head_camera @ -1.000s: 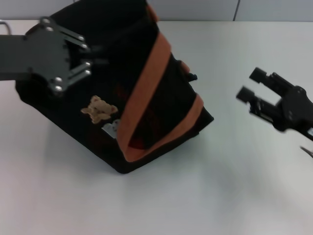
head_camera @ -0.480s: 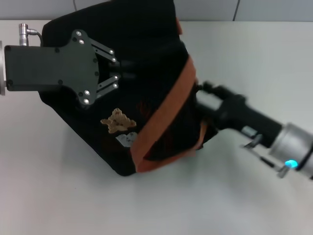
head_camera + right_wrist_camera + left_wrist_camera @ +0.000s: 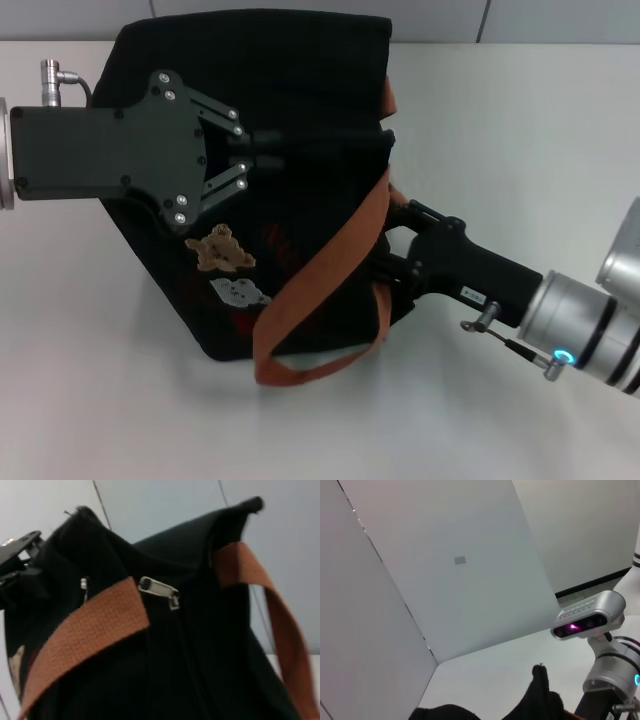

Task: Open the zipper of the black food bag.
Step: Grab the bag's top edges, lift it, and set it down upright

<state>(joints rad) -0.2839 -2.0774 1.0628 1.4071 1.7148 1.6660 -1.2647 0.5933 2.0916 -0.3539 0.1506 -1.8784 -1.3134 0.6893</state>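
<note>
Black fabric fills the middle of the head view: the black food bag point(image 3: 300, 120) is tipped on the white table point(image 3: 520, 120), its tan bear patch point(image 3: 221, 249) facing up and an orange-brown strap point(image 3: 330, 262) looping down across its side. The left gripper point(image 3: 262, 152) is laid over the upper part of the bag, its fingers drawn close together on a fold of the cloth, so the bag appears to be pinned and steadied there. The right gripper point(image 3: 392, 260) is pressed in against the bag's right side under the strap; its fingertips are apart against the dark fabric.

In the right wrist view the zipper point(image 3: 161, 591) is seen near the bag's top edge, its silver pull tab lying flat just beside the end of a strap, with the zip line running down from it. The tab does not seem to be held yet, though the view is soft.

Several slips are possible from here. The strap could be caught instead of the small tab, since the two lie side by side. If the tab is pinched only at its tip, it may be lost under load. Should the left hold slacken, the whole bag would be dragged along rather than unzipped.
</note>
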